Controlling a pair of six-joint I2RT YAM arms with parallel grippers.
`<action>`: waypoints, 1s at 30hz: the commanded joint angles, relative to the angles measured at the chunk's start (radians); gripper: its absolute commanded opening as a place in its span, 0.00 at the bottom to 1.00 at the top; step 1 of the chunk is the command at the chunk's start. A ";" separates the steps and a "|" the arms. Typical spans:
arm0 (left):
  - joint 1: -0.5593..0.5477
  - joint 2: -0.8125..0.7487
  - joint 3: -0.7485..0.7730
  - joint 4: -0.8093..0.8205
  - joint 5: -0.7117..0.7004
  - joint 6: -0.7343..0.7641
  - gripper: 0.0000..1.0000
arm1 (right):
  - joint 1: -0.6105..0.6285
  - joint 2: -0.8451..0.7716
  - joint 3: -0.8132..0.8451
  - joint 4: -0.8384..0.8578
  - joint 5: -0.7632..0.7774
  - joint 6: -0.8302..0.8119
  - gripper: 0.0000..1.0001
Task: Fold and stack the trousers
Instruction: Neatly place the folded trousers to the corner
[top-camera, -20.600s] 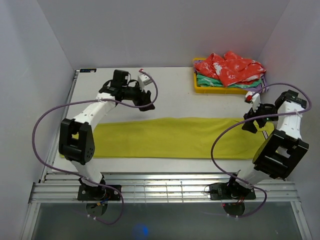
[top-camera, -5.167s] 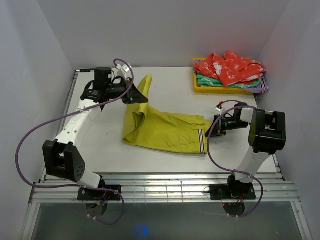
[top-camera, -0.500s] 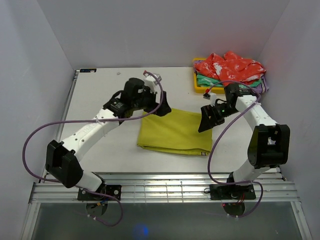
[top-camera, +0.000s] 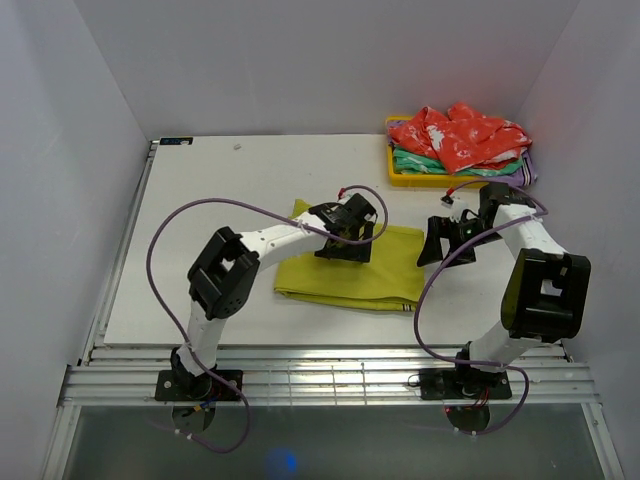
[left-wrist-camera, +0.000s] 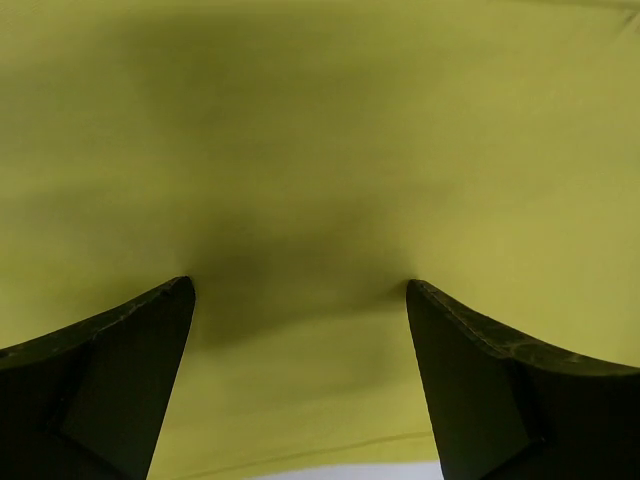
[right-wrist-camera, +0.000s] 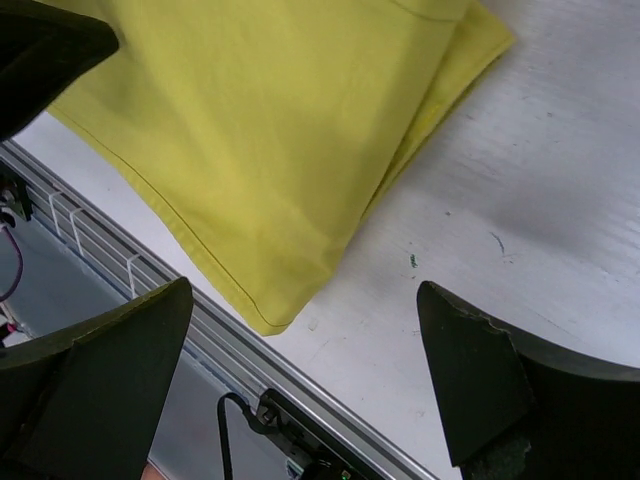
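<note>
The trousers lay folded on the tabletop, directly under the left jaws (both pairs spread wide, holding nothing) and just beside the right jaws, apart from them.

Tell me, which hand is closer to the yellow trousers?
Left. The left hand is directly over the trousers; the right hand hangs just past their right edge.

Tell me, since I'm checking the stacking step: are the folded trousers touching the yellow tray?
Apart. The top view shows bare white table between the trousers and the yellow tray.
</note>
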 joint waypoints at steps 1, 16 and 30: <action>-0.040 0.085 0.141 -0.103 -0.099 -0.113 0.98 | -0.030 -0.034 0.033 0.005 -0.003 0.002 0.98; 0.374 0.249 0.063 -0.075 -0.200 0.072 0.98 | -0.052 0.044 0.110 -0.009 -0.021 -0.048 0.98; 0.802 0.327 0.026 0.182 0.042 0.634 0.98 | -0.053 0.007 0.085 -0.031 -0.032 -0.108 0.98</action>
